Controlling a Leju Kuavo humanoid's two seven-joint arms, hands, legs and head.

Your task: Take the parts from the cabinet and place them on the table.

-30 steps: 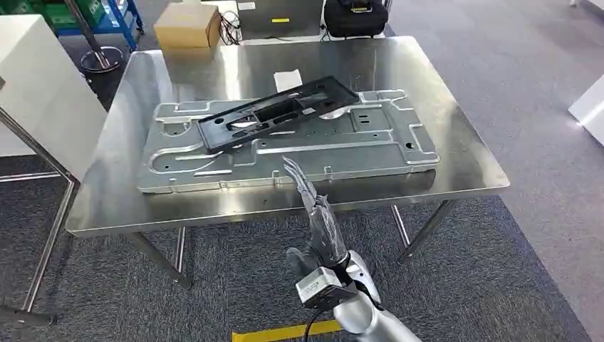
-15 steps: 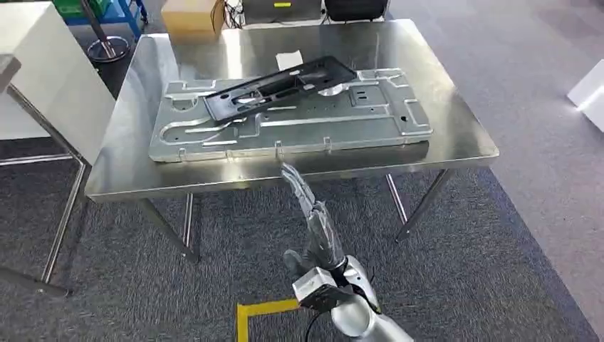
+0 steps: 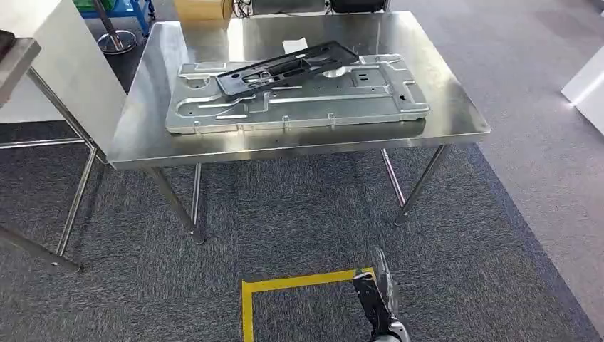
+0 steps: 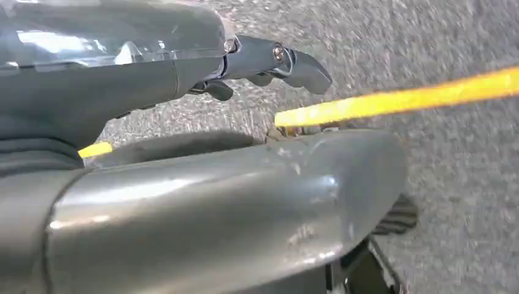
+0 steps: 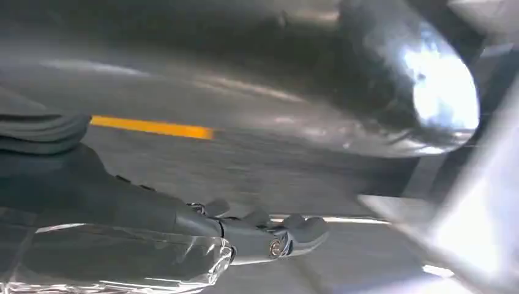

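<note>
Seen from the head camera, a stainless steel table [image 3: 456, 121] stands on grey carpet [image 3: 299, 228], its surface carrying a large stamped metal panel [image 3: 342, 100] that lies flat across the middle. A black plastic frame [image 3: 285, 65] rests diagonally on top of that panel, toward the panel's far edge, and a small white paper [image 3: 293, 45] lies on the surface just beyond the frame. A corner of yellow floor tape [image 3: 285, 285] marks the carpet on the near side of the table, and the right hand [image 3: 377, 299] hangs low beside that tape, well apart from the table, its fingers straight and holding nothing. A white cabinet side [image 3: 68, 64] stands just beside the table's left end. At the left wrist camera, the left hand [image 4: 183, 67] hangs over the carpet with its dark fingers [image 4: 294, 61] loosely curled and apart, empty, a blurred stripe of the yellow tape beyond them. At the right wrist camera, the right hand's fingers [image 5: 275, 236] are slightly bent and spaced apart, gripping nothing, with the yellow tape blurred beyond the hand.
</note>
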